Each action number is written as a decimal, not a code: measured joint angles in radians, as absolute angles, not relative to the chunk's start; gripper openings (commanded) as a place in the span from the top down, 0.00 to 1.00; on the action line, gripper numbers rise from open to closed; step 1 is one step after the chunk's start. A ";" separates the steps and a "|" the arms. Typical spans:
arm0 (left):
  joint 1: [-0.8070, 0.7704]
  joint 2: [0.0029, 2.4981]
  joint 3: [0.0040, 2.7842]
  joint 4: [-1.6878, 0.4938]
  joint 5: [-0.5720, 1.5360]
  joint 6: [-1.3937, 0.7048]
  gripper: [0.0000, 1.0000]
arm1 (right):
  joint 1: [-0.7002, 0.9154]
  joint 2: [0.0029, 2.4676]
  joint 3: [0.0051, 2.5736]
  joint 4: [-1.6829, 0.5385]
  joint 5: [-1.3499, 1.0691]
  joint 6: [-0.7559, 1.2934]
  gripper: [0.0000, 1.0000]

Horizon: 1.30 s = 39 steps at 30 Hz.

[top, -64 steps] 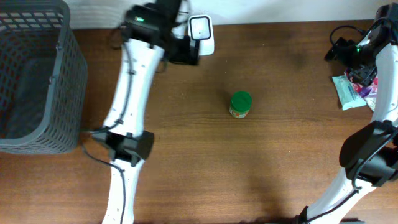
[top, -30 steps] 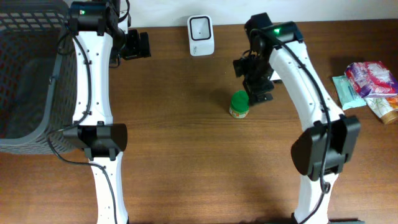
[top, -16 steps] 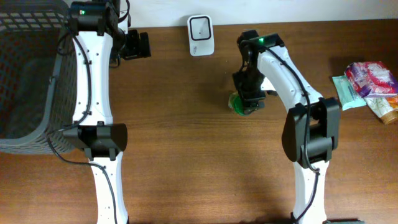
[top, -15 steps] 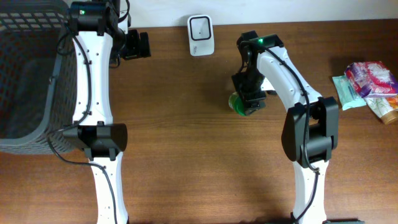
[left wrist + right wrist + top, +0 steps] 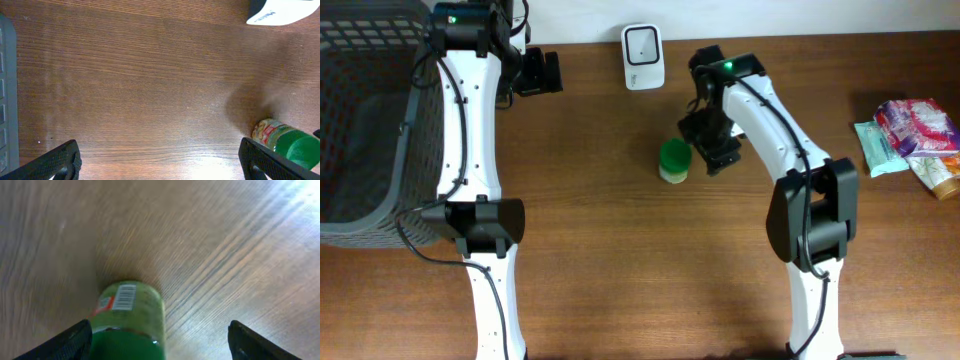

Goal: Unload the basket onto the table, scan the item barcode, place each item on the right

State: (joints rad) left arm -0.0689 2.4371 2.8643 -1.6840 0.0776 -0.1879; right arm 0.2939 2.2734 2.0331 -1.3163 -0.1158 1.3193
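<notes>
1. Left gripper [image 5: 160,161] is shown fully spread and empty, held over the table beside the basket [image 5: 370,120].
2. Scanner [image 5: 643,43] is seen at the table's far edge, near the middle.
3. Jar [image 5: 672,161] is found nearer the robot than the scanner and slightly to its right. It appears to stand upright, long axis vertical, green lid up. Its barcode [image 5: 125,296] is printed on the side wall, as seen from the right wrist.
4. Right gripper [image 5: 161,336] is placed beside the jar with its jaws wide apart and nothing gripped. The jar sits off-centre, close to one finger [image 5: 75,340].
5. Judged from this, the jar would best be centred before the jaws are closed. It should be gripped with the barcode left uncovered, so that the barcode can be faced to the scanner.
</notes>
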 measured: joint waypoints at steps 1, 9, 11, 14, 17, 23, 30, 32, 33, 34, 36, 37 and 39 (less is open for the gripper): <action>-0.069 2.437 2.864 -1.684 0.078 -0.188 0.01 | 0.299 2.274 2.053 -1.322 -0.093 1.242 0.12; -0.069 2.437 2.864 -1.684 0.077 -0.188 0.01 | 0.305 2.279 2.256 -1.369 -0.045 0.572 0.16; -0.069 2.437 2.864 -1.684 0.078 -0.188 0.01 | 0.315 2.279 2.232 -1.354 -0.078 0.595 0.15; -0.069 2.437 2.864 -1.684 0.078 -0.188 0.01 | 0.356 2.279 2.161 -1.294 -0.107 0.604 0.16; -0.069 2.437 2.864 -1.684 0.077 -0.188 0.01 | 0.387 2.279 2.098 -1.289 -0.119 0.641 0.16; -0.069 2.437 2.864 -1.684 0.077 -0.188 0.01 | 0.419 2.279 2.070 -1.236 -0.110 0.682 0.19; -0.069 2.437 2.864 -1.684 0.077 -0.187 0.01 | 0.419 2.279 1.967 -1.231 -0.110 1.010 0.29; -0.069 2.437 2.864 -1.684 0.077 -0.188 0.01 | 0.419 2.279 1.959 -1.219 -0.110 0.999 0.37; -0.069 2.437 2.864 -1.684 0.078 -0.188 0.01 | 0.419 2.279 1.959 -1.214 -0.110 0.959 0.37; -0.069 2.437 2.864 -1.684 0.078 -0.188 0.01 | 0.419 2.279 1.960 -1.216 -0.107 0.887 0.37; -0.069 2.437 2.864 -1.684 0.078 -0.188 0.01 | 0.419 2.279 1.964 -1.230 -0.106 0.730 0.37; -0.069 2.437 2.864 -1.684 0.078 -0.188 0.01 | 0.419 2.279 1.966 -1.235 -0.106 0.655 0.37; -0.069 2.437 2.864 -1.684 0.077 -0.188 0.01 | 0.419 2.279 1.977 -1.278 -0.102 0.384 0.33</action>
